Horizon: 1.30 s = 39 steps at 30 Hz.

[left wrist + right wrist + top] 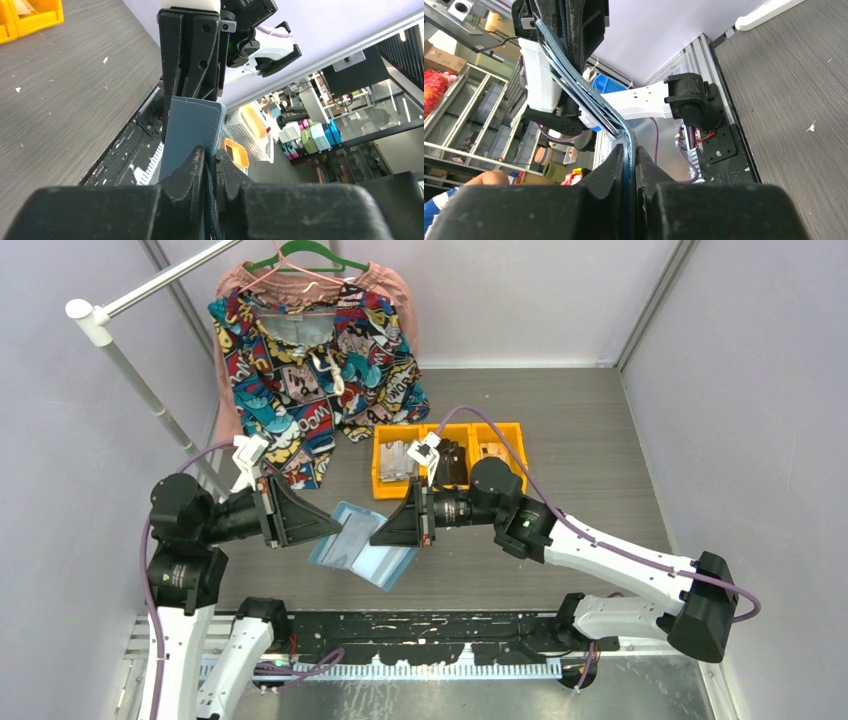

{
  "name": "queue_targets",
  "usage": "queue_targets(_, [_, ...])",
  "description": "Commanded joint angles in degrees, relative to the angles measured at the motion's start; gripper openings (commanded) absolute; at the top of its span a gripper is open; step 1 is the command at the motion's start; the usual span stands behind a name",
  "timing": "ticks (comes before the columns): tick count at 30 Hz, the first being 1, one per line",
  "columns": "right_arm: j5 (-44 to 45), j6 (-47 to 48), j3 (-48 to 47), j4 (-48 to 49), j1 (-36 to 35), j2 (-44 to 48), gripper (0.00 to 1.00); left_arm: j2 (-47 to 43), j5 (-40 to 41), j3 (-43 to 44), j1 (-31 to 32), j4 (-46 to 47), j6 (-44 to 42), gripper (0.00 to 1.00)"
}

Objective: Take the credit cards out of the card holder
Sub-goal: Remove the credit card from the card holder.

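Note:
The blue card holder (pixel 358 545) hangs open in the air between my two arms, above the table's near middle. My left gripper (pixel 335 523) is shut on its left cover, whose dark teal outer side (pixel 192 127) shows in the left wrist view. My right gripper (pixel 377 537) is shut on its right cover; the right wrist view shows the cover and pale sleeves edge-on (pixel 589 102), curving up from my fingers. No credit card can be told apart from the sleeves in any view.
Three orange bins (pixel 447 453) holding pale grey, dark and tan items stand behind the holder. A patterned shirt (pixel 315 360) hangs on a rack (pixel 110 315) at the back left. The black base rail (pixel 430 630) runs along the table's near edge.

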<state>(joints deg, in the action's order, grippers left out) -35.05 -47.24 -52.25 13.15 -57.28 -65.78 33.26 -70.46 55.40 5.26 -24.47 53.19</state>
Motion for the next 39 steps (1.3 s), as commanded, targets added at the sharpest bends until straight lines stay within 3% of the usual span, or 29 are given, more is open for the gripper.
queue_targets(1, [-0.4, -1.3, -1.1, 8.8, -0.3, -0.1, 0.01, -0.5, 3.1, 1.4, 0.1, 2.5, 1.6, 0.03])
queue_targets(4, [-1.1, -2.1, -1.3, 10.9, -0.5, -1.0, 0.01, -0.6, 8.3, 3.0, 0.1, -5.9, -6.8, 0.04])
queue_targets(7, [-1.4, -1.9, -1.7, 11.4, -0.7, -1.1, 0.01, -0.7, 7.7, 1.7, 0.1, -4.8, -5.4, 0.08])
queue_targets(12, [-1.5, -1.7, -1.4, 13.4, -1.0, -0.6, 0.01, -1.2, 7.7, 0.7, 0.1, -6.2, -6.3, 0.33])
queue_targets(16, [-1.6, -1.6, -1.5, 14.5, -1.4, -0.5, 0.01, -1.4, 12.3, 3.2, 0.2, -13.5, -15.0, 0.35])
queue_targets(21, [-2.2, -1.4, -2.2, 14.9, -1.9, -1.0, 0.01, -1.5, 12.7, 2.8, 0.1, -14.5, -17.1, 0.34])
queue_targets(29, [-1.7, -0.8, -1.9, 15.7, -2.0, -0.5, 0.01, -1.4, 3.8, 0.4, 0.2, -8.3, -9.2, 0.41])
queue_targets(35, [-0.4, 1.6, 1.3, 15.0, -1.9, 0.8, 0.01, -1.5, -0.9, 0.1, 0.2, 1.2, 2.4, 0.26])
queue_targets(36, [-0.4, 1.9, 1.8, 14.3, -1.8, 0.7, 0.03, -1.6, -0.7, 0.7, 0.2, 1.6, 2.8, 0.22])
queue_targets(38, [-1.1, 1.6, 2.0, 14.1, -1.8, 0.5, 0.31, -1.9, 0.2, 2.8, 0.2, -0.4, -0.5, 0.14])
queue_targets(39, [-1.6, 1.1, 1.9, 14.6, -1.7, 0.3, 0.40, -1.8, 0.8, 4.0, 0.2, -3.0, -3.6, 0.11])
